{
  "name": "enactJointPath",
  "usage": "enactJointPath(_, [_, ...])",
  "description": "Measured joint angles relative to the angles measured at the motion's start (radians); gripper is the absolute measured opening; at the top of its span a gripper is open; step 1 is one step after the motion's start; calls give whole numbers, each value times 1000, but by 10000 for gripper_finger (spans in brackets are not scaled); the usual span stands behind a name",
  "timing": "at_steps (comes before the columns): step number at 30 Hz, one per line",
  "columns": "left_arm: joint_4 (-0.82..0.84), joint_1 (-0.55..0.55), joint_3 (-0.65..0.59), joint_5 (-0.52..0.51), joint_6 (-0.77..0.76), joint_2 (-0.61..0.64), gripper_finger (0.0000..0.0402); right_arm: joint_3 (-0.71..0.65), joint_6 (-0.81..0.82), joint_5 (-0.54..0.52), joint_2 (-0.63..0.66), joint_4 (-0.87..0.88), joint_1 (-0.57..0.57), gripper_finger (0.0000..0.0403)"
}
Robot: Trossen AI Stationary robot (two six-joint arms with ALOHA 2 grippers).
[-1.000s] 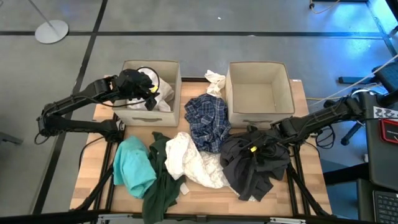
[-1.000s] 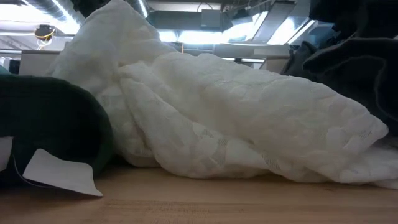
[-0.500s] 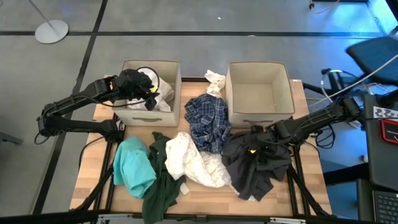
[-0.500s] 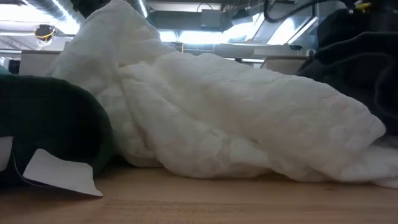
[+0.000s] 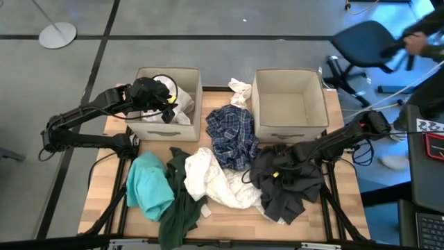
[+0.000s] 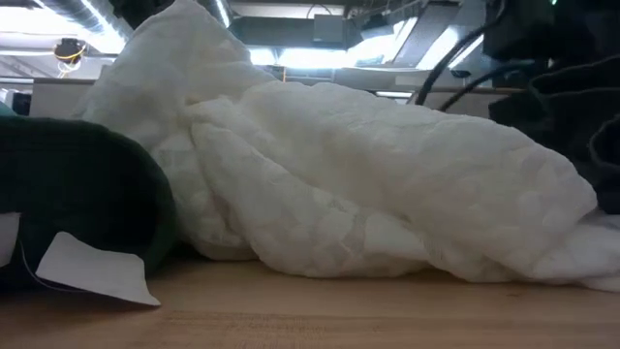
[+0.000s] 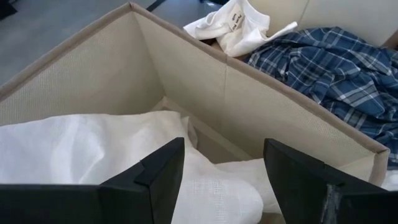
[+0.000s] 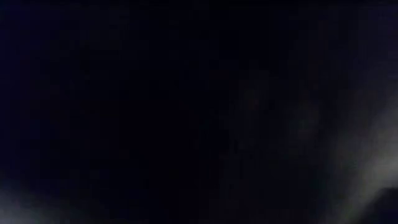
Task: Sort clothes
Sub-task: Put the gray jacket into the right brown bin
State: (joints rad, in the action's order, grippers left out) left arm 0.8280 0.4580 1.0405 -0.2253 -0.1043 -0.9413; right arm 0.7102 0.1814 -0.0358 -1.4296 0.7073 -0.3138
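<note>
Here I see the clothes spread over the table. The teal one lies crumpled near the front left corner, the dark green one is just beside it and reaches the front edge. The cream one is a bulky, quilted heap in the middle front. The plaid shirt lies bunched between the two boxes, with a small white piece behind it at the back edge. The grey one is a dark rumpled pile in front of the right box, which is empty.

My left pincer hangs over the left box, fingers spread and holding nothing, above white cloth that already lies inside. My right pincer is pushed low into the grey one; its fingers are hidden by the fabric, so I cannot tell their state.

Bare wood shows along the front edge, at the left and right sides and in small gaps between the clothes.
</note>
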Motion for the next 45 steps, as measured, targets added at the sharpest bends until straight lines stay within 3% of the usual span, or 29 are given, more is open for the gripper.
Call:
enactJointPath(4, [0, 0, 0, 0, 2, 0, 210, 1, -2, -7, -49, -27, 0, 191])
enactJointPath(9, [0, 0, 0, 0, 3, 0, 210, 4, -4, -5, -36, -22, -1, 46])
enactJointPath(11, [-1, 0, 0, 0, 3, 0, 210, 16, -9, -7, -10, -2, -2, 17])
enactJointPath(27, [-2, 0, 0, 0, 9, 0, 210, 277, -76, -149, 298, 85, -14, 16])
enactJointPath(39, [-2, 0, 0, 0, 14, 0, 210, 520, -320, -463, 366, 53, 4, 14])
enactJointPath(45, [-2, 0, 0, 0, 14, 0, 210, 682, -444, -523, 367, 41, 91, 14])
